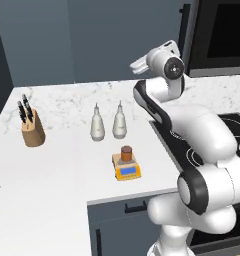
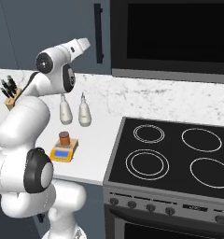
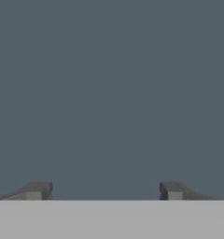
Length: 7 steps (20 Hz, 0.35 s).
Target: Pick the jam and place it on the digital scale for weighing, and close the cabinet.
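The jam (image 1: 126,153) (image 2: 64,138), a short reddish-brown jar, stands upright on the grey plate of the yellow digital scale (image 1: 127,171) (image 2: 63,152) near the counter's front edge. My gripper (image 3: 104,189) is raised well above the counter, far from the jar, and faces the dark slate cabinet door (image 1: 122,35) (image 2: 48,23) at close range. Its fingertips (image 3: 37,190) stand apart with nothing between them. The hand (image 1: 157,54) (image 2: 80,45) hovers just left of the door's black bar handle (image 1: 184,22) (image 2: 98,32). In the base views the door looks flush with the wall fronts.
Two white bottles (image 1: 97,125) (image 1: 120,122) stand behind the scale. A wooden knife block (image 1: 31,127) (image 2: 9,95) sits at the far left. A black cooktop (image 2: 170,154) lies to the right under a black oven front (image 2: 174,32).
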Motion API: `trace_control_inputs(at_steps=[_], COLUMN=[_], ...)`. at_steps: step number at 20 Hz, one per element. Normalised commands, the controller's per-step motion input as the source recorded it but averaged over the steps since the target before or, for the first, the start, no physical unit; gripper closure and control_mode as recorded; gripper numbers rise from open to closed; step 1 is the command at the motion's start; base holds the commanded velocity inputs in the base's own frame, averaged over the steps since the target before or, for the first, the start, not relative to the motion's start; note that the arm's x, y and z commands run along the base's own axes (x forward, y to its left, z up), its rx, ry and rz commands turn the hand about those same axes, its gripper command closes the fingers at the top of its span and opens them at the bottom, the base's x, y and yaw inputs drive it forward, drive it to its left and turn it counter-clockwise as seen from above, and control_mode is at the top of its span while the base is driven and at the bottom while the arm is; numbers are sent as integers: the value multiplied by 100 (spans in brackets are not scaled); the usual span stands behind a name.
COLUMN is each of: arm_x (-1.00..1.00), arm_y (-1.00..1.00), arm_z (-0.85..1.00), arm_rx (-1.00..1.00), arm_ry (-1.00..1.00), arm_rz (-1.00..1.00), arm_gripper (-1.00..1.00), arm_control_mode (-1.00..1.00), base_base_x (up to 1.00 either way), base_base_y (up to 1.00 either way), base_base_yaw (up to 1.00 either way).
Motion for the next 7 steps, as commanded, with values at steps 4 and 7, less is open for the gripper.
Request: trace_control_inputs(at_steps=[4, 7], arm_x=[-64, -95], arm_y=[-36, -23], arm_z=[0, 0], arm_rx=[6, 8], arm_ry=[-6, -11], arm_rz=[2, 0], arm_gripper=[-100, -100], arm_control_mode=[-100, -100], base_base_x=[0, 0], base_base_y=[0, 0], base_base_yaw=[0, 0])
